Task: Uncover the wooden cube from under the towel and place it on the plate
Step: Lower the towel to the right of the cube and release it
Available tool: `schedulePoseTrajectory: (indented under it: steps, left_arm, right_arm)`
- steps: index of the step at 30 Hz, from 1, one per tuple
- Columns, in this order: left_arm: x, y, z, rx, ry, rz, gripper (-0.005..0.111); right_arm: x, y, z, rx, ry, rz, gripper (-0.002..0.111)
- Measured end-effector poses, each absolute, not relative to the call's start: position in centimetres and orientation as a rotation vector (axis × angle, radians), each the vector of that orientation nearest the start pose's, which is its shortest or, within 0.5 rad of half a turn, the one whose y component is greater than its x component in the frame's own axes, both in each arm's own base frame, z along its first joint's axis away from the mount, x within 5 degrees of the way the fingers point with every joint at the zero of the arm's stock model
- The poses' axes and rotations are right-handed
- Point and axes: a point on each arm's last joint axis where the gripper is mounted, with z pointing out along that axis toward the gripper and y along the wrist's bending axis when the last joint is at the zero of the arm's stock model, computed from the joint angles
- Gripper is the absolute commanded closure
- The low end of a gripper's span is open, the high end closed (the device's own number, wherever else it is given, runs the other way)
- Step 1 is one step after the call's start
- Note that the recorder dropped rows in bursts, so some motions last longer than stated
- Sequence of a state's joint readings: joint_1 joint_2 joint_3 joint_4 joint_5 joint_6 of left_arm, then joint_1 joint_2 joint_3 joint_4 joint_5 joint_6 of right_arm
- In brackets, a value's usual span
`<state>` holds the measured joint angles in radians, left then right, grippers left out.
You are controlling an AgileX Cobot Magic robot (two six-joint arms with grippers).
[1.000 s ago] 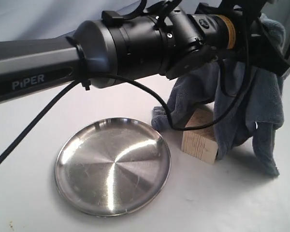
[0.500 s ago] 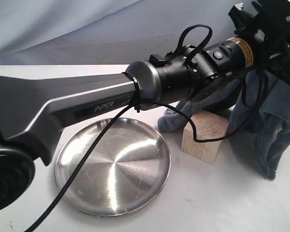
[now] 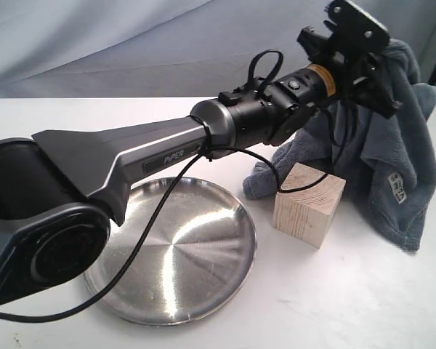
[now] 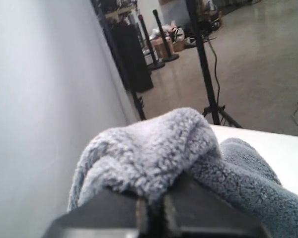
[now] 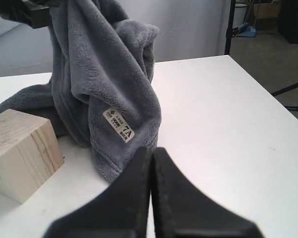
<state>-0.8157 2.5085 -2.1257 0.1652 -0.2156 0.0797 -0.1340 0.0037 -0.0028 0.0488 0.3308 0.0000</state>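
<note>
The pale wooden cube (image 3: 309, 204) (image 5: 21, 152) stands bare on the white table just right of the steel plate (image 3: 171, 249). My left gripper (image 3: 378, 69) (image 4: 152, 201) is shut on a fold of the grey-blue towel (image 3: 381, 153) (image 4: 154, 148) (image 5: 102, 79) and holds it up behind and right of the cube. The towel's lower folds still rest on the table around the cube's far side, its white label (image 5: 119, 124) facing out. My right gripper (image 5: 152, 153) is shut and empty, low over the table near the towel's hanging edge; the exterior view does not show it.
The left arm (image 3: 203, 142) stretches across the plate from the left. A grey backdrop (image 3: 131, 43) hangs behind the table. The table's right edge (image 5: 258, 89) lies beyond the towel, with stands on the floor past it.
The left arm has swung down and back, drawing the towel further off the cube. The cube now shows fully, and the towel's label has turned into view.
</note>
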Motion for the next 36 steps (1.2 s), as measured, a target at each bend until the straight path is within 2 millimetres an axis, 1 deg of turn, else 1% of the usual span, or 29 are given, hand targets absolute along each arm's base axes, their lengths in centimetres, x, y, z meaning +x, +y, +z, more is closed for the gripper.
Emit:
schedulePoseTrajectory:
  steps: [2,5,7,9,12,17,18,20,22,29,32,36]
  left_arm:
    - [41.2,-41.9,18.9,0.823,1.514,-0.465,0.106]
    - [42.3,-40.8,17.3,0.802,1.637,-0.450,0.106]
    - [42.6,-40.3,16.2,0.814,1.710,-0.432,0.105]
    - [42.7,-40.1,15.4,0.831,1.769,-0.418,0.099]
    - [42.5,-39.9,14.8,0.853,1.825,-0.402,0.084]
    - [42.3,-39.7,14.1,0.837,1.928,-0.413,0.046]
    - [42.2,-39.7,14.0,0.833,1.946,-0.415,0.041]
    - [42.2,-39.6,13.8,0.823,1.972,-0.420,0.035]
    - [42.1,-39.5,13.7,0.824,1.997,-0.417,0.033]
    - [41.7,-39.1,13.1,0.826,2.108,-0.400,0.033]
    - [41.6,-39.0,14.1,0.815,2.111,-0.406,0.033]
    - [41.4,-38.8,16.9,0.801,2.086,-0.417,0.036]
  right_arm:
    - [5.4,-0.6,18.4,0.152,1.809,-0.048,0.108]
    - [5.4,-0.6,18.4,0.152,1.809,-0.048,0.108]
    - [5.4,-0.6,18.4,0.152,1.809,-0.048,0.108]
    - [5.4,-0.6,18.4,0.152,1.809,-0.048,0.108]
    - [5.4,-0.6,18.4,0.152,1.809,-0.048,0.108]
    - [5.4,-0.6,18.4,0.152,1.809,-0.048,0.108]
    - [5.4,-0.6,18.4,0.152,1.809,-0.048,0.108]
    - [5.4,-0.6,18.4,0.152,1.809,-0.048,0.108]
    - [5.4,-0.6,18.4,0.152,1.809,-0.048,0.108]
    - [5.4,-0.6,18.4,0.152,1.809,-0.048,0.108]
    - [5.4,-0.6,18.4,0.152,1.809,-0.048,0.108]
    - [5.4,-0.6,18.4,0.152,1.809,-0.048,0.108]
